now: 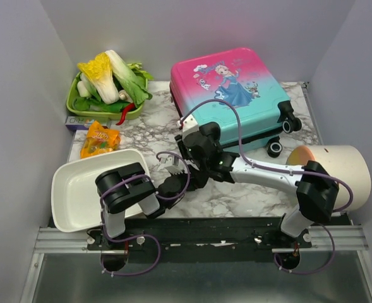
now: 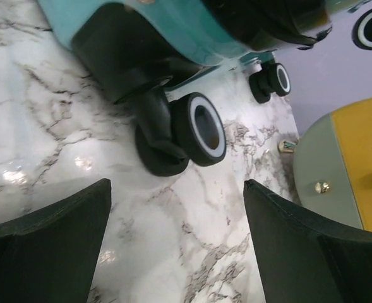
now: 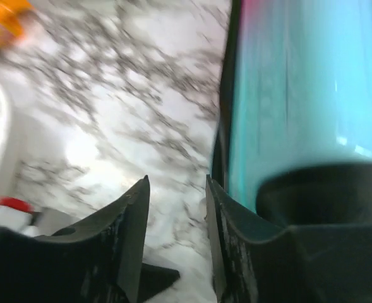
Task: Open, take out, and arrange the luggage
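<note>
The luggage (image 1: pixel 236 88), a pink-to-teal hard-shell suitcase with a princess print, lies flat and closed at the back centre-right of the marble table, with its black wheels (image 1: pixel 280 136) toward the right. My right gripper (image 1: pixel 184 136) is at the suitcase's near left corner. In the right wrist view it (image 3: pixel 176 180) is open a narrow gap and empty, right beside the teal shell (image 3: pixel 299 95). My left gripper (image 1: pixel 195 175) is low under the right forearm. In the left wrist view it (image 2: pixel 176 189) is wide open and empty over bare marble, facing a wheel (image 2: pixel 198 129).
A white basin (image 1: pixel 78 189) sits at the near left. An orange packet (image 1: pixel 100 140) lies behind it. A green tray of vegetables (image 1: pixel 107 95) is at the back left. A cream cylindrical container (image 1: pixel 340 170) lies on its side at the right, near the wheels.
</note>
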{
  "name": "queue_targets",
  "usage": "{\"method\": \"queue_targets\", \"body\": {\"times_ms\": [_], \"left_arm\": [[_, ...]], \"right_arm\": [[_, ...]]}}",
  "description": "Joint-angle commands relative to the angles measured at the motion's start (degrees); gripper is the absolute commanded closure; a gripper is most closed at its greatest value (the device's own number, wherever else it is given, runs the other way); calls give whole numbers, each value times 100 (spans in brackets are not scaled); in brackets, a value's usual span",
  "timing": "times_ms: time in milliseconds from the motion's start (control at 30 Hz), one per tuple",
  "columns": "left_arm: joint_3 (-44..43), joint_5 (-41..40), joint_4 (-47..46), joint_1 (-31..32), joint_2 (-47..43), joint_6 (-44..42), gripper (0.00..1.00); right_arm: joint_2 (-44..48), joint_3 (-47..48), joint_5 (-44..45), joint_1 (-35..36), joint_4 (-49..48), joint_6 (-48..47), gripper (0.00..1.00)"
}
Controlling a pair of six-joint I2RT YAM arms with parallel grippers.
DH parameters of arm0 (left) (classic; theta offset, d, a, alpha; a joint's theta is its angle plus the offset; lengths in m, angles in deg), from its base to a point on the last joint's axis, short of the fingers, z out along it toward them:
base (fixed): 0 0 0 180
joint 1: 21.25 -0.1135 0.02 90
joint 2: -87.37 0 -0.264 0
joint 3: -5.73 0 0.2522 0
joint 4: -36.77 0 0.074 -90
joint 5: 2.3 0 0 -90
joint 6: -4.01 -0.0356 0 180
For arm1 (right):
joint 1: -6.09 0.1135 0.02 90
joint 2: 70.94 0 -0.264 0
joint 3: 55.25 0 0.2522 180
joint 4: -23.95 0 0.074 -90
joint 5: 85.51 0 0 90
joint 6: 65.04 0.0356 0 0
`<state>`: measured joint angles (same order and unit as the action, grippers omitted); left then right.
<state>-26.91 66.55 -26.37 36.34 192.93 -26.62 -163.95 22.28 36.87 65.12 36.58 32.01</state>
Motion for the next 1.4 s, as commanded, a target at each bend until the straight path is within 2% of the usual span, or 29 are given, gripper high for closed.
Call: {"method": "queue_targets", "body": {"times_ms": [0, 67, 200, 233, 267, 300, 367, 433, 467, 500, 533, 567, 600, 633, 667, 700, 733, 767, 800, 867, 900, 933, 967, 1033, 1067, 1100, 1200, 1267, 1367], "left_arm": [[235, -337, -1196, 34, 9, -40, 8], [313, -329, -1099, 51, -149, -14, 7], [437, -399, -731, 104, -553, 30, 5], [455, -390, -651, 121, -806, 30, 1], [463, -416, -520, 174, -957, -4, 1], [446, -434, -75, 209, -1132, 4, 1], [237, -469, 611, 297, -1756, -66, 1], [-71, -609, 2261, 569, -2483, -250, 1], [-499, -1115, 2946, 727, -2722, -321, 1], [-747, -1398, 4354, 1041, -2934, -365, 1], [-1010, -1697, 4986, 1219, -3214, -443, 1], [-1552, -1952, 5619, 1368, -3313, -357, 1], [-1828, -2398, 6826, 1500, -3366, -235, 1], [-2118, -2472, 7377, 1763, -3358, 19, 1], [-2686, -2491, 7853, 1852, -3288, 109, 1], [-3014, -2630, 8884, 1931, -3174, 318, 1], [-3374, -2745, 9408, 2089, -2816, 460, 1], [-4169, -2920, 9935, 2151, -2578, 757, 1], [-4595, -3069, 11115, 2187, -2323, 960, 1], [-5778, -3439, 12124, 2222, -1514, 1451, 1], [-6099, -3527, 12973, 2214, -1277, 1637, 1], [-6363, -3658, 13286, 2213, -918, 1804, 1], [-6687, -3668, 13472, 2231, -801, 1884, 1], [-6787, -3634, 13439, 2222, -721, 1727, 1], [-6735, -3529, 13308, 2222, -756, 1640, 1], [-6648, -3476, 12837, 2205, -817, 1247, 1], [-6252, -3142, 11809, 2161, -1159, 656, 1], [-6068, -2975, 11489, 2073, -1327, 277, 1], [-5971, -2790, 11294, 1968, -1424, 58, 1]], "right_arm": [[353, 198, -644, 101, -819, -72, 48], [538, 127, -907, 109, -775, -29, 43], [1554, -223, -1120, 101, -652, 7, 34], [1784, -407, -1059, 109, -643, -97, 28], [1987, -505, -1006, 101, -600, -151, 10], [2163, -575, -719, 92, -495, -212, 1], [2682, -777, -340, -56, -389, -300, 0], [3164, -848, -469, -372, -30, -118, 0], [3314, -875, -644, -879, 94, 14, 0], [3429, -910, -1106, -1180, 495, 112, 0], [3552, -980, -1163, -1435, 551, 321, 0], [3823, -1067, -1086, -1786, 561, 332, 0], [3939, -1216, -798, -1928, 622, 297, 0], [4079, -1278, -603, -2052, 666, 271, 0], [4324, -1357, -384, -2279, 684, 271, 0], [4466, -1471, -216, -2447, 745, 262, 0], [4572, -1516, -215, -2614, 789, 279, 0], [4651, -1534, -267, -2998, 833, 271, 0], [4765, -1534, -581, -3220, 938, 253, 0], [4740, -1438, -1161, -3850, 1018, -263, 0], [4574, -1342, -1990, -4081, 1218, -544, 0], [4407, -1228, -2416, -4283, 1385, -1199, 0], [4258, -939, -2673, -4720, 1517, -1415, 0], [3715, -630, -3603, -5214, 1965, -1906, 0], [3537, -298, -4034, -5765, 2132, -2335, 0], [3318, -147, -4777, -6049, 2369, -2488, 0], [2667, 310, -6036, -6789, 2782, -3128, 0], [2194, 495, -6453, -6921, 3055, -3821, 0], [1823, 856, -6324, -7009, 3618, -4202, 0]]}}
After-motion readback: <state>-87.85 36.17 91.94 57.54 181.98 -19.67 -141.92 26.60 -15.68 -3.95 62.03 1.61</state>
